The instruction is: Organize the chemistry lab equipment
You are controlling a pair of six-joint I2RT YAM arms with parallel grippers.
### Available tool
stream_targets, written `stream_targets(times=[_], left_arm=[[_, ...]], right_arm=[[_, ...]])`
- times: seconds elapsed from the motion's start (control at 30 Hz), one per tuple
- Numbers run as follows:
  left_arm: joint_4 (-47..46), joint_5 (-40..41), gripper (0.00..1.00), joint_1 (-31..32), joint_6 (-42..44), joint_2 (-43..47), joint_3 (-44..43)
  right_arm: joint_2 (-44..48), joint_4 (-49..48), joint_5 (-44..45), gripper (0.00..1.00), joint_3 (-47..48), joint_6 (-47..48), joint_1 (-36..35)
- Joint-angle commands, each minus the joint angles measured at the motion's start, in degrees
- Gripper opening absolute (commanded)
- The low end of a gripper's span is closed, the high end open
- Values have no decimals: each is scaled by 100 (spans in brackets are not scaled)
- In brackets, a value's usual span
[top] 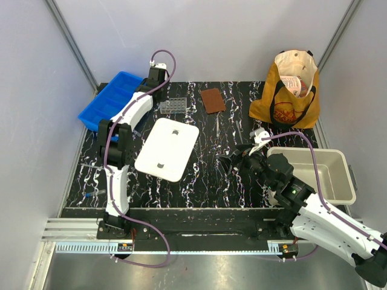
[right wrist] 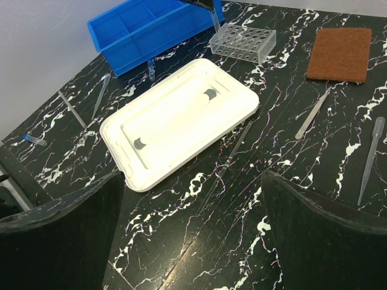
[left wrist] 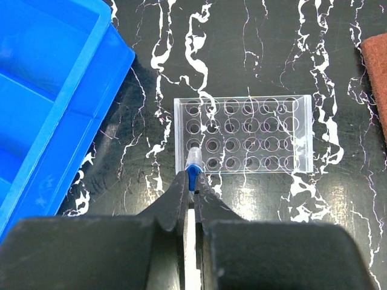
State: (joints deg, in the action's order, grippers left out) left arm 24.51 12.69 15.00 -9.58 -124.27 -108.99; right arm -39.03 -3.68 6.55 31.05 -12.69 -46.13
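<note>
My left gripper [left wrist: 193, 176] is shut on a blue-capped tube [left wrist: 193, 164], tip down over the near-left corner of the small clear tube rack [left wrist: 243, 133]. In the top view the left gripper [top: 159, 95] hangs at the left end of the rack [top: 173, 107]. My right gripper [right wrist: 192, 178] is open and empty, high over the table right of the white tray [right wrist: 181, 118]; it also shows in the top view [top: 230, 162]. A thin clear rod [right wrist: 233, 151], a metal spatula [right wrist: 311, 115] and a pipette [right wrist: 369, 158] lie ahead of it. Another blue-capped tube [right wrist: 34, 140] lies far left.
A blue divided bin [top: 112, 99] sits left of the rack. A brown pad [top: 213, 99] lies at the back centre. The tan tote bag [top: 289, 90] stands at the back right. A beige bin [top: 320, 175] sits beside the right arm. More thin tools [right wrist: 71, 109] lie left of the tray.
</note>
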Motion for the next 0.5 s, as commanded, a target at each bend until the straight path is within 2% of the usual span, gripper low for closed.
stream_targets(times=[0.0,0.47], left_arm=[[1,94,2,-33,167,-18,-166],[256,-73,3,-33,282,-19,-307]], right_arm=[[18,-317,84,100,68,-6,-37],[-35,-361,57,100,42,-32,-36]])
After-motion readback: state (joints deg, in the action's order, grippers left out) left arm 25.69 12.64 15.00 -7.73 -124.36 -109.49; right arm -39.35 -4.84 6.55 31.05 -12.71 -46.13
